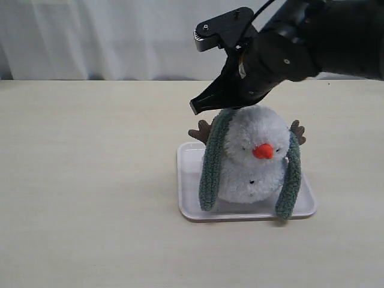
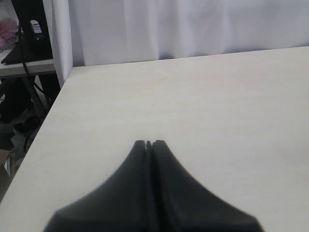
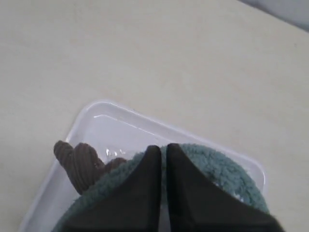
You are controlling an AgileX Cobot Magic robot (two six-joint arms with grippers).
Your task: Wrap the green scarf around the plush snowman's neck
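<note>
Showed the right jaws drawn together to a hairline slit, with the tips lying over the top of the green scarf (image 3: pixel 217 169) beside the head of the plush snowman (image 1: pixel 255 162). Could not tell whether any fleece was pinched between them. Showed the black right arm (image 1: pixel 300 48) reaching in from the upper right of the exterior view, directly above the toy. Showed the scarf draped over the back of the snowman, with one length hanging down each side of the body and both rounded ends reaching the white tray (image 1: pixel 189 180). Could not make out the neck crease under the fluff. Showed the snowman standing in the tray with its orange nose (image 1: pixel 262 151) turned toward the exterior camera and brown twig arms (image 1: pixel 201 131) projecting outward behind the scarf at either side. Showed the tray resting on the pale counter (image 1: pixel 90 180), with a white curtain (image 1: pixel 90 36) behind. Showed the left jaws likewise pressed together with nothing between them, above bare counter near its edge.
</note>
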